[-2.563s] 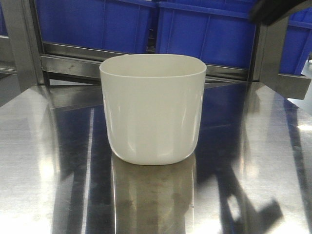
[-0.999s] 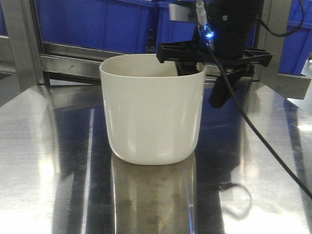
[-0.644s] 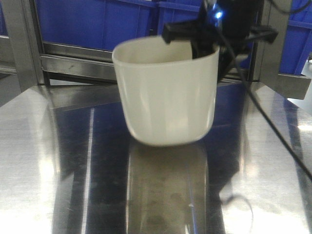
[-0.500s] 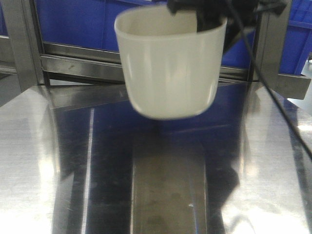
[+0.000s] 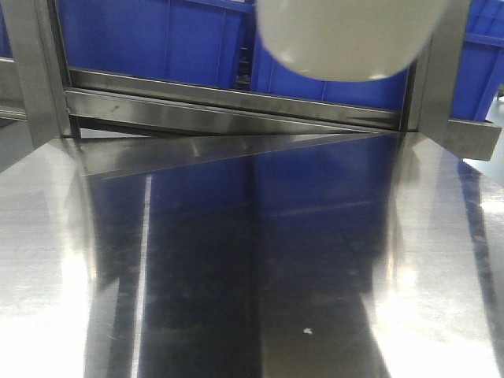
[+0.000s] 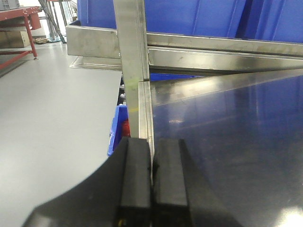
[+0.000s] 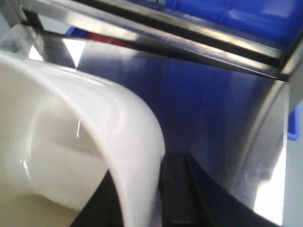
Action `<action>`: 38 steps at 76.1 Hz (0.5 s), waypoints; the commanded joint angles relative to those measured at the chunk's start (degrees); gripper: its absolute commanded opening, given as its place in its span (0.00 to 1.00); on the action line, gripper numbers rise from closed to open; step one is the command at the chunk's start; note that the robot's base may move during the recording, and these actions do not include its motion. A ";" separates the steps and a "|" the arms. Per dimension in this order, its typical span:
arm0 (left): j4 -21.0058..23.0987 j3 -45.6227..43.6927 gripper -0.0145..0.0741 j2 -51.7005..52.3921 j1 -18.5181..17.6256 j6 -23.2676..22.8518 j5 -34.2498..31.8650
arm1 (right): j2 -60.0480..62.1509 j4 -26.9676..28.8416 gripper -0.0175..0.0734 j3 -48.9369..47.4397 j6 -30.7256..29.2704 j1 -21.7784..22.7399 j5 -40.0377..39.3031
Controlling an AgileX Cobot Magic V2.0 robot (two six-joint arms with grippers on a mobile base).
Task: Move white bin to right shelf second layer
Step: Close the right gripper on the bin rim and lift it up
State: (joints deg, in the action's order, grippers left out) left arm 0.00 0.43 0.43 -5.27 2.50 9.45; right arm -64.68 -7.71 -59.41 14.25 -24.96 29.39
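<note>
One white bin (image 5: 346, 39) aloft, two right fingers (image 7: 177, 184) pinching wall.

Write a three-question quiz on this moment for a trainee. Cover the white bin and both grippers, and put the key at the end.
1. True or false: the white bin stands on the steel table.
2. Fill in: the left gripper has its jaws ____, with nothing between them.
3. Choose one: the right gripper holds the bin by A) its base, B) its wall at the rim, C) a side handle.

Key
1. False. It hangs above the table, in front of the blue crates.
2. Shut.
3. B. The wall sits between the jaws.
</note>
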 commanded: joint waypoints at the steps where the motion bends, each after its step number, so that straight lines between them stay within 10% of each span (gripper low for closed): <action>1: 0.00 2.11 0.26 0.80 -0.33 -0.30 -5.01 | 6.92 -1.02 0.25 4.45 -0.09 2.43 -9.90; 38: 0.00 2.11 0.26 0.80 -0.33 -0.30 -5.01 | 22.12 -0.77 0.25 22.61 -0.09 6.88 -18.74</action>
State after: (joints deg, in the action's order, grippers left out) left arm 0.00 0.43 0.43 -5.27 2.50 9.45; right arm -43.59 -7.84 -35.55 14.14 -18.49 18.78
